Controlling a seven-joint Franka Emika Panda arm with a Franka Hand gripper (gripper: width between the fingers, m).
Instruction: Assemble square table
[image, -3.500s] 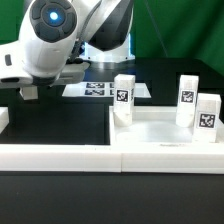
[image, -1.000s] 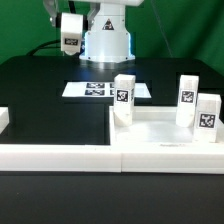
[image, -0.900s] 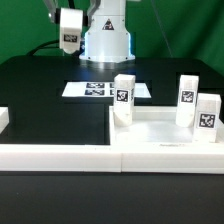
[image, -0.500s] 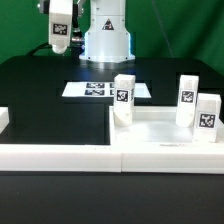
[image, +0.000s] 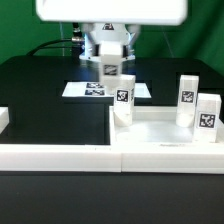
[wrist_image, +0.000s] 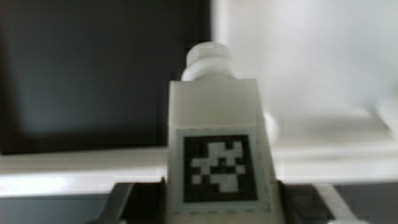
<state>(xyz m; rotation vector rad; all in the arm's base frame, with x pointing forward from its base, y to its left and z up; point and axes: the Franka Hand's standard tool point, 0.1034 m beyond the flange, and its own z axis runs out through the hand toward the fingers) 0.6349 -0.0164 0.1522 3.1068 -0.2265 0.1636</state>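
Leg block (wrist_image: 221, 140) sits clamped in the end effector (wrist_image: 221, 195), tag facing the wrist camera, rounded peg end pointing away; dark fingers (wrist_image: 128, 198) flank its lower sides, jaws narrowed onto it. In the exterior view the same leg block (image: 110, 68) hangs up near the arm base (image: 108, 42), above the marker board (image: 98, 89); end effector blurred there. A large white blurred shape (image: 112, 10) fills the top of that view, the end effector's body.

Three more tagged leg blocks stand upright on the white surface: one (image: 123, 100) just beyond the white border rail's corner, two (image: 187, 102) (image: 207, 112) near each other toward the exterior view's right. Border rail (image: 110, 155) runs along the front, with an upright section (image: 111, 125) rising toward the middle block. Small white piece (image: 4, 120) at the exterior view's left edge.

Worktop (image: 40, 95) is black, matte. Green backdrop (image: 20, 35) behind the arm.
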